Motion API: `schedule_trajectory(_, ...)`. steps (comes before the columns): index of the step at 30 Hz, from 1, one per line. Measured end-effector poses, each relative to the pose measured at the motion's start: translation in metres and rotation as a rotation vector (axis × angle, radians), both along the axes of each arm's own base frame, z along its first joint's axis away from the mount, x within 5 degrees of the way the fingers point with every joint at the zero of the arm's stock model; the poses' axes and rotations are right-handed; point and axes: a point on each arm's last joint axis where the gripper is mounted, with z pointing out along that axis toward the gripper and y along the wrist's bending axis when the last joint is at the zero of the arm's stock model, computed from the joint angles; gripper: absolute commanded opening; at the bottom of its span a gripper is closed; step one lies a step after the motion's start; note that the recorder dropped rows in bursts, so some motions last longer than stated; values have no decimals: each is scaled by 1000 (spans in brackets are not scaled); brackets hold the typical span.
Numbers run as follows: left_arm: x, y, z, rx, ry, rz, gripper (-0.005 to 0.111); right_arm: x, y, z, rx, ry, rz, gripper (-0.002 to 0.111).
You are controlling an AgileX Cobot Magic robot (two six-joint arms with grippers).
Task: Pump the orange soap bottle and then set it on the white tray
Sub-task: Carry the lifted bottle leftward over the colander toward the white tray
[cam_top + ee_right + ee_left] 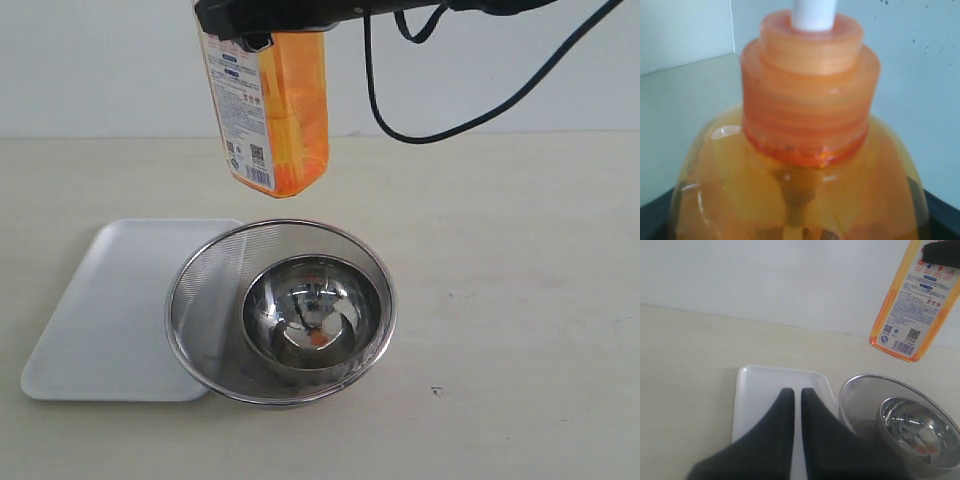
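The orange soap bottle hangs in the air, slightly tilted, above the far rim of the strainer. My right gripper is shut on its upper part at the top edge of the exterior view. In the right wrist view the bottle's shoulder, orange collar and white stem fill the picture; the pump head is out of view. The white tray lies flat at the left, empty. My left gripper hovers over the tray, shut with only a thin slit between its fingers and nothing held. The bottle shows in that view too.
A round steel mesh strainer sits beside the tray, its rim overlapping the tray's right edge. A shiny steel bowl rests inside it. A black cable hangs from the right arm. Bare beige tabletop lies to the right and front.
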Motion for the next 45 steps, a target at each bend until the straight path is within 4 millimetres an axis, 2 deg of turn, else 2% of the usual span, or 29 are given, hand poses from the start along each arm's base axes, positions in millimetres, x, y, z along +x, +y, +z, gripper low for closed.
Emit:
schedule_trajectory(9, 0, 0, 1, -2, -6, -4, 5, -8, 16, 14, 27, -28, 47, 0)
schedule_trajectory(15, 0, -1, 1, -4, -6, -5, 5, -7, 33, 5, 34, 12, 83, 0)
schedule_trajectory(22, 0, -1, 1, -5, -10, -7, 5, -15, 52, 6, 23, -11, 128, 0)
schedule_trajectory(34, 0, -1, 1, -6, -13, -9, 5, -15, 73, 2, 31, 3, 163, 0)
schedule_trajectory(45, 0, -1, 1, -7, -15, -10, 5, -26, 112, -8, 32, 20, 245, 0)
